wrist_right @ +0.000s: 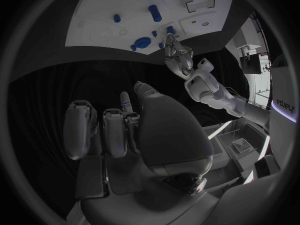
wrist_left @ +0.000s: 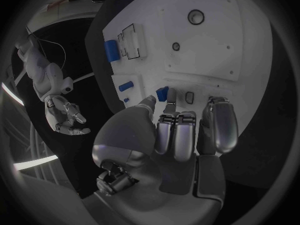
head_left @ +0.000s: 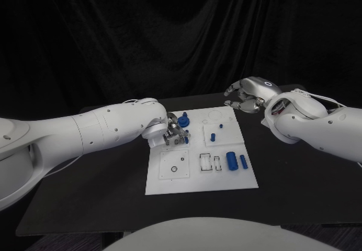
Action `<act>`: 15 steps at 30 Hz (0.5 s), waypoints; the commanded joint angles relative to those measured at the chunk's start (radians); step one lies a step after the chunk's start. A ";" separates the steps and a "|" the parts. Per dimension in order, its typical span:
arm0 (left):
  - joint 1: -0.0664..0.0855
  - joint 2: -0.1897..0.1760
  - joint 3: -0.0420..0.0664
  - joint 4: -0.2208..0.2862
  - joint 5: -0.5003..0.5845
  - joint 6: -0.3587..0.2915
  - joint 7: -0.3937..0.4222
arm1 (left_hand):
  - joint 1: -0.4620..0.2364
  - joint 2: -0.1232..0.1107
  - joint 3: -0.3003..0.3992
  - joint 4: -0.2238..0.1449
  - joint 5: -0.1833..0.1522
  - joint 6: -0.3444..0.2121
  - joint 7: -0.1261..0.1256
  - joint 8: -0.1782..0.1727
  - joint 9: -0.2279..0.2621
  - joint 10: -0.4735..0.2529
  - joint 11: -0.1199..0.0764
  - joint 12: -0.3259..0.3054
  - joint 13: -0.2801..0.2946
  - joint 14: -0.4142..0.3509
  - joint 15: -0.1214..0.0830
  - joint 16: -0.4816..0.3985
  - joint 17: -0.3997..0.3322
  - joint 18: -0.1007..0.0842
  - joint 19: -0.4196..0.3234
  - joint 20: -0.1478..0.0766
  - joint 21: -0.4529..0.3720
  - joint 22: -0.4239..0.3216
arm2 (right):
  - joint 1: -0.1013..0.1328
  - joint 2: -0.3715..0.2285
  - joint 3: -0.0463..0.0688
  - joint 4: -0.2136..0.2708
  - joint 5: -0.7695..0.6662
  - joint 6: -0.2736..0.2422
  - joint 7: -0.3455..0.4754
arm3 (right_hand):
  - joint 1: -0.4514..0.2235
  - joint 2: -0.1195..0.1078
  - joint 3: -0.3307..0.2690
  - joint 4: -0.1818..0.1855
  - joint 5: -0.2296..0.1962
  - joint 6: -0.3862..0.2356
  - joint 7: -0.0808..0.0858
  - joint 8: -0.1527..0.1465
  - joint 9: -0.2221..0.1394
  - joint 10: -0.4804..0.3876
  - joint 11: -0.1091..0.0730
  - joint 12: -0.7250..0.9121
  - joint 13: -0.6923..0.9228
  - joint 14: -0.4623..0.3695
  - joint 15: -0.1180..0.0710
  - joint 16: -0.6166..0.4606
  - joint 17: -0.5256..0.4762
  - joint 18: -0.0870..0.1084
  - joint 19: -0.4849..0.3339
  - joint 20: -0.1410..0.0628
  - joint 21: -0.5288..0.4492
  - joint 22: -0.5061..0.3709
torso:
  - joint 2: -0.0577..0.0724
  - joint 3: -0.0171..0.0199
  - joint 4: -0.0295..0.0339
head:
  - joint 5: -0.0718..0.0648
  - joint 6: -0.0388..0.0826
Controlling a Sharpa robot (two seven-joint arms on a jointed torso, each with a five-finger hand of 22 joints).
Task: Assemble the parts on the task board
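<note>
The left hand [head_left: 175,130] sits at the middle of the head view, over the left edge of the task board [head_left: 226,183], fingers curled down around a small blue part [wrist_left: 162,93]; whether they actually clamp it cannot be told. Just above it a blue knob-like part [head_left: 184,120] stands on the board. To its right lie a small blue peg [head_left: 213,137] and, lower right, a larger blue cylinder [head_left: 232,161] beside a slim blue bar [head_left: 244,161], well apart from the hand. The right hand [head_left: 247,94] hangs in the upper right, off the board's far corner, fingers curled in on nothing. Bare black table [head_left: 90,198] lies open on both sides of the board.
</note>
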 commanded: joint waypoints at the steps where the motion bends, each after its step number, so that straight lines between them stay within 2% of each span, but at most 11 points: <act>1: -0.002 0.003 0.001 -0.002 0.008 0.003 0.016 | 0.012 -0.001 0.012 -0.007 0.008 0.003 -0.001 -0.009 0.002 0.106 0.002 0.003 0.262 0.105 0.004 0.003 0.263 0.000 -0.005 0.003 -0.004 0.124 | -0.002 0.001 0.001 0.001 -0.003 0.011 -0.020 | 0.004 -0.002 0.005 0.000 -0.004 0.007 -0.002 0.004 -0.001 0.046 0.004 -0.006 0.203 0.057 0.009 0.000 0.066 -0.002 0.014 0.007 -0.005 0.193 | 0.000 0.0002 -0.0001 | 0.000 0.000; 6: -0.003 0.004 0.001 -0.004 0.008 0.007 0.019 | 0.012 -0.004 0.031 -0.018 0.023 0.004 -0.002 -0.013 0.006 0.106 0.001 0.003 0.262 0.105 0.004 0.003 0.263 0.000 -0.005 0.003 -0.005 0.125 | -0.003 0.002 0.001 0.000 -0.003 0.016 -0.023 | 0.007 -0.002 0.006 -0.002 -0.004 0.008 -0.002 0.004 -0.002 0.045 0.004 -0.007 0.202 0.056 0.009 -0.001 0.064 -0.001 0.013 0.007 -0.008 0.192 | 0.000 -0.0002 -0.0002 | 0.000 0.000; 10: -0.004 0.003 0.001 -0.005 0.008 0.008 0.022 | 0.017 -0.012 0.071 -0.043 0.042 0.005 -0.003 -0.020 0.011 0.106 0.000 0.003 0.262 0.105 0.003 0.003 0.263 0.001 -0.005 0.002 -0.009 0.125 | -0.003 0.002 0.001 0.000 -0.003 0.019 -0.025 | 0.007 -0.002 0.006 -0.002 -0.004 0.008 -0.002 0.004 -0.002 0.044 0.004 -0.007 0.201 0.056 0.009 -0.002 0.063 -0.001 0.012 0.007 -0.009 0.192 | -0.001 -0.0001 0.0003 | 0.000 0.000; 15: -0.005 0.003 0.001 -0.007 0.008 0.012 0.028 | 0.012 -0.020 0.100 -0.058 0.050 0.006 -0.002 -0.025 0.015 0.106 0.000 0.003 0.262 0.105 0.003 0.003 0.263 0.001 -0.006 0.002 -0.012 0.125 | -0.004 0.002 0.001 0.000 -0.003 0.023 -0.029 | 0.009 -0.002 0.007 -0.004 -0.004 0.009 -0.002 0.004 -0.003 0.043 0.004 -0.008 0.200 0.055 0.009 -0.003 0.061 0.000 0.011 0.008 -0.012 0.191 | -0.001 0.0003 0.0001 | 0.002 0.000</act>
